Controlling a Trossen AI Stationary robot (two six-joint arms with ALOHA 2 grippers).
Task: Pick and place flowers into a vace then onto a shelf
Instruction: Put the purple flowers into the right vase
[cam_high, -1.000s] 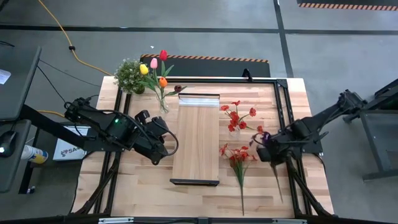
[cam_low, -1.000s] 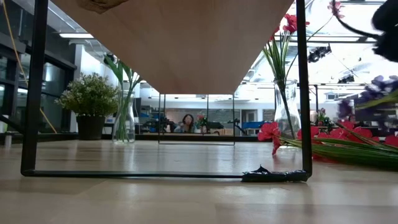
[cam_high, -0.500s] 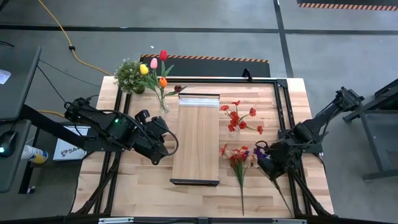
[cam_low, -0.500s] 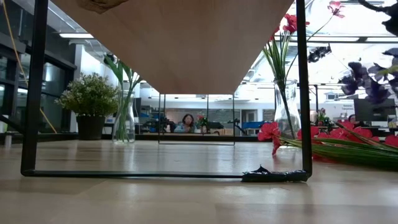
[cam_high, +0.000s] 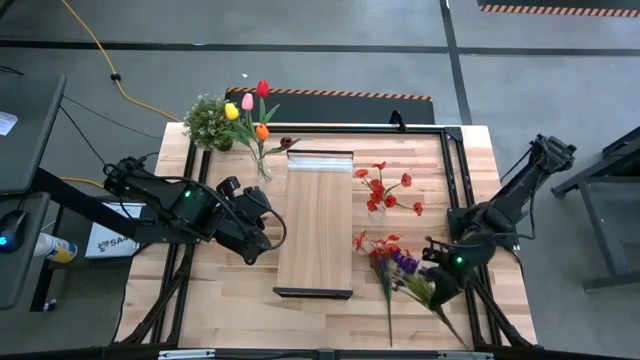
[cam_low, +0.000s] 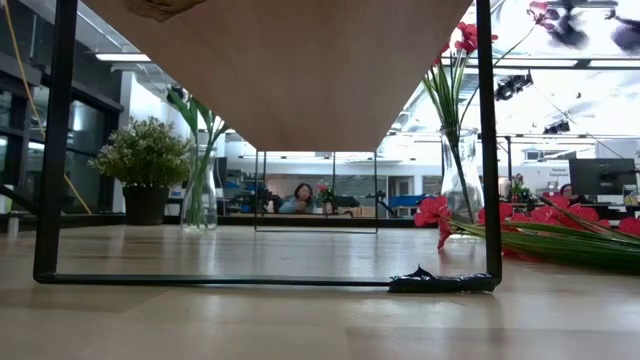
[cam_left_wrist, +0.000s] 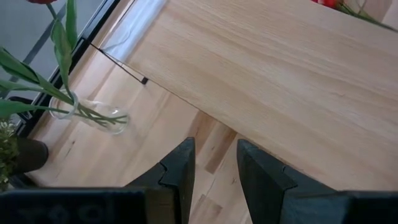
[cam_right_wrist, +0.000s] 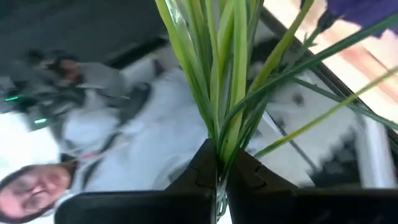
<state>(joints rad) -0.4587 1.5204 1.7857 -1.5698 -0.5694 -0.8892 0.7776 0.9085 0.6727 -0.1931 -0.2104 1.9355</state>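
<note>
The shelf is a long light board on a black frame; the low view shows its underside. A glass vase with tulips stands at its far left, and a vase of red sprays at its right. Red flowers lie on the table. My right gripper is shut on a purple-cluster flower near the table's right front. My left gripper hovers open over the table beside the shelf's left edge, with nothing between its fingers. My right gripper pinches the bundle of green stems and leaves between its two fingers, below the purple cluster. The leaves fan out beyond the fingertips. The cluster is held up off the table, pointing toward the shelf. The thin stem end trails toward the near edge.
A bushy green potted plant stands at the far left corner. The black frame's posts rise around the shelf. Bare wood lies left of the shelf and along the near edge. A person shows in the room beyond the table.
My right gripper has gone toward the table's near edge and upward, rolling and tipping up as it went. It stays shut on the purple flower. The purple cluster has swung toward the shelf and risen to the top of the low view.
</note>
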